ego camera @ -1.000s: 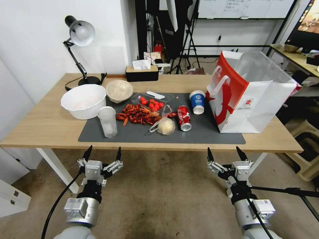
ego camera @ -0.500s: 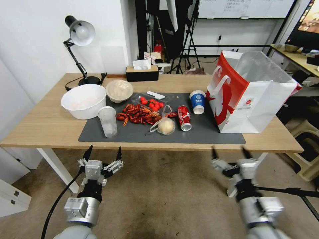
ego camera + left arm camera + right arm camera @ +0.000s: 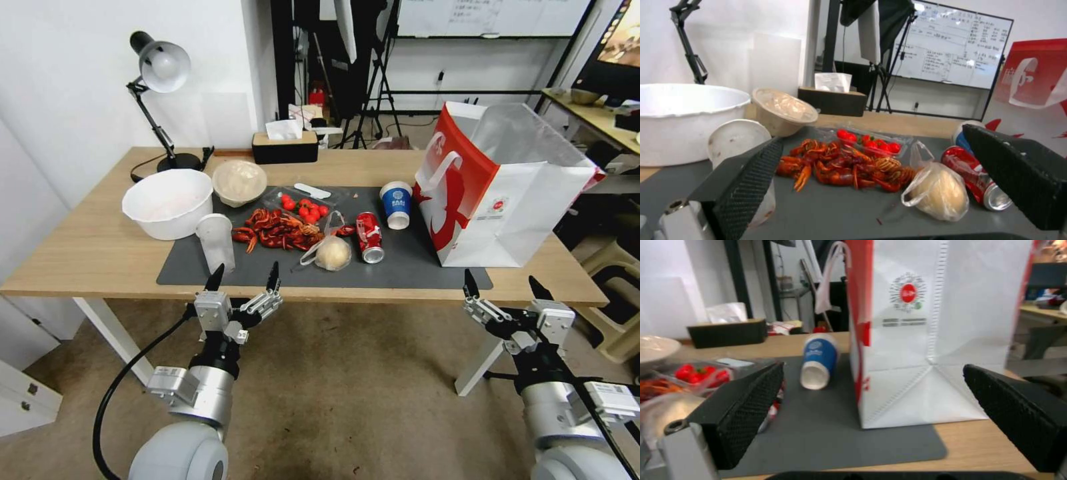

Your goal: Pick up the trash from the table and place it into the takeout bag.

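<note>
Both arms reach forward from below the near edge of the table (image 3: 93,257), wrists level, fingers pointing toward the tabletop. The left gripper (image 3: 243,280) sits at the near edge of the dark grey mat (image 3: 393,267) with its jaws spread wide and nothing between them. Just ahead of it stands the translucent plastic cup (image 3: 216,243); farther in lie the clear plastic bag with a round beige lump (image 3: 331,252) and the crushed red drink can (image 3: 369,237), lying on its side. The right gripper (image 3: 501,285) hangs at the table edge in front of the takeout bag (image 3: 507,200), jaws also wide apart and empty. The blue paper cup (image 3: 396,204) lies on its side just beside the bag's red panel, and the beige lidded bowl (image 3: 239,181) rests farther back. The bag carries a small round red logo; its print is too small to read.
</note>
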Tool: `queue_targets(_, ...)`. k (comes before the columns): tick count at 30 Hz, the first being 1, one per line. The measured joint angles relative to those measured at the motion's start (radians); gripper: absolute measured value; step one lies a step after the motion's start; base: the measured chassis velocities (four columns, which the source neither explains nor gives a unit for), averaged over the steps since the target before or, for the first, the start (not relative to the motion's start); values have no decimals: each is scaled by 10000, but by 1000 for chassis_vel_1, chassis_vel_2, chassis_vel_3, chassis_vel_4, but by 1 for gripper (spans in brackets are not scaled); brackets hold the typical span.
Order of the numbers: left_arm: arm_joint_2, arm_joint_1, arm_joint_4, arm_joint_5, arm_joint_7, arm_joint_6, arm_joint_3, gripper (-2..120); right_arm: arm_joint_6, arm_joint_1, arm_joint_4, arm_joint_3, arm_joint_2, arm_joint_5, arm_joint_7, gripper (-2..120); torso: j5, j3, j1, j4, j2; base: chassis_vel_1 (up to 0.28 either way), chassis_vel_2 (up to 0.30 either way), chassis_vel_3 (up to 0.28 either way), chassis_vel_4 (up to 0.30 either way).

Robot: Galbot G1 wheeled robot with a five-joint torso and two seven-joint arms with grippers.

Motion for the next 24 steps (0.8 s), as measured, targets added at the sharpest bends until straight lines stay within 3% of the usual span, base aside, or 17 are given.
queue_targets(7, 242, -307, 307, -62, 234, 111, 157, 100, 231, 210, -343, -489, -411, 650, 383, 100, 1, -1, -1, 1, 0, 0, 0, 0, 0)
queue_targets(10, 383, -485, 468, -153, 306, 221, 279, 100, 224, 447, -589, -615, -649, 1125, 465, 100, -3, -1, -1, -10, 0, 0, 0, 0, 0)
queue_targets(13, 352, -486, 508, -177, 337, 206, 260, 100, 49, 1407, -1272, -993, -1192, 1661, 587, 100, 0, 0, -2, 2, 0, 0, 0, 0, 0)
queue_targets(24, 138, -378, 383, -109, 354, 61, 12, 100, -855, 4333, -3428, -2795, -2787, 3229, 1669, 100, 3, 1, -1, 1, 0, 0, 0, 0, 0)
